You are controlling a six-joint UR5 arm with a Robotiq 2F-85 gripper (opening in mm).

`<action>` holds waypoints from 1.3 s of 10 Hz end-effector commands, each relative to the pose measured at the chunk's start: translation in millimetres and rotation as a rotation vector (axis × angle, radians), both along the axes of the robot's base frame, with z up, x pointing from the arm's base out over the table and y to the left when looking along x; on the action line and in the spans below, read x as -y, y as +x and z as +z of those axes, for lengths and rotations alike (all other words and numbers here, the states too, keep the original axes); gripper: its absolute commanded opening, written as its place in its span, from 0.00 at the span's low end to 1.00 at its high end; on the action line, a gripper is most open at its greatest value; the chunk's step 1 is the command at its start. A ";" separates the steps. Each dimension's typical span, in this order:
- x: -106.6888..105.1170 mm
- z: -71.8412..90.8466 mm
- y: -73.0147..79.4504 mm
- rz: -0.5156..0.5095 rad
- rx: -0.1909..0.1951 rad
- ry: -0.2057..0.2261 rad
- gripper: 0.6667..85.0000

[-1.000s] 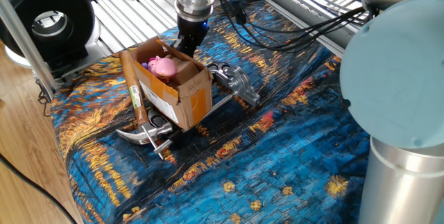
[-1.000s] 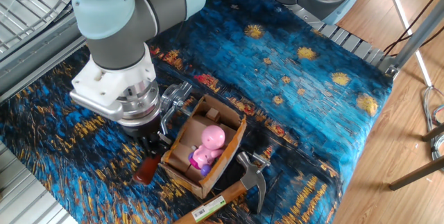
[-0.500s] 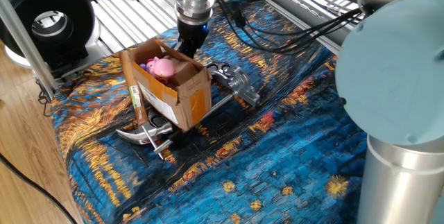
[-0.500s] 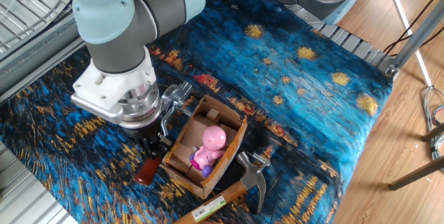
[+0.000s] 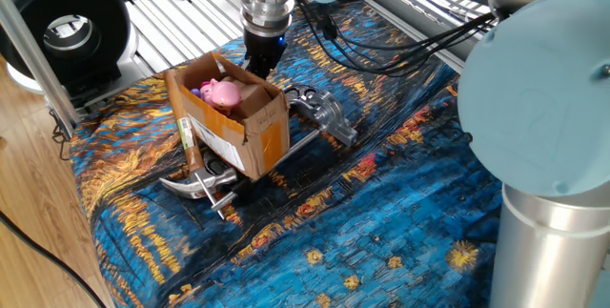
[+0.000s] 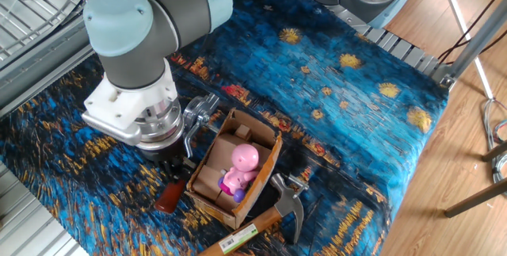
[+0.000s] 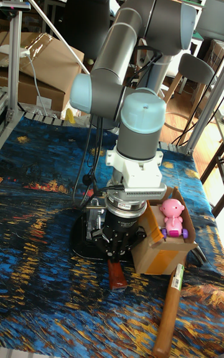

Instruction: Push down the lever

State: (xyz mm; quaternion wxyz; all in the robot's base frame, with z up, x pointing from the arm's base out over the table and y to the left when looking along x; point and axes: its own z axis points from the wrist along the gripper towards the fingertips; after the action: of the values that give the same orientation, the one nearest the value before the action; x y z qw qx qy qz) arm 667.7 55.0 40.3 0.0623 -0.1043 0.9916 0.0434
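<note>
Gripper [image 7: 116,252] beside cardboard box [image 6: 234,178], above lever [image 6: 190,133]; claw state unclear. Press straight down, avoid box.

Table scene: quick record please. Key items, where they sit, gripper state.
gripper: low, beside the box, just above the lever's red knob; open or shut unclear
lever: knob end pokes out under the gripper; contact unclear
box: cardboard, open top, holds toy
toy: pink, inside box
hammer: lies on the cloth by the box
</note>
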 end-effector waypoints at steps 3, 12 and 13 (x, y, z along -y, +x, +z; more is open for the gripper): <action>11.3 13.6 -6.0 0.018 -0.011 0.014 0.16; 61.8 118.6 -75.4 -0.087 -0.096 -0.167 0.01; 59.4 126.2 -83.0 -0.085 -0.090 -0.157 0.01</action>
State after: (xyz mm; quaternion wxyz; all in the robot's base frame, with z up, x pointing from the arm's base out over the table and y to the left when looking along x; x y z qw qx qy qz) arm 604.3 -2.8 135.4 0.0071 -0.0816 0.9962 -0.0292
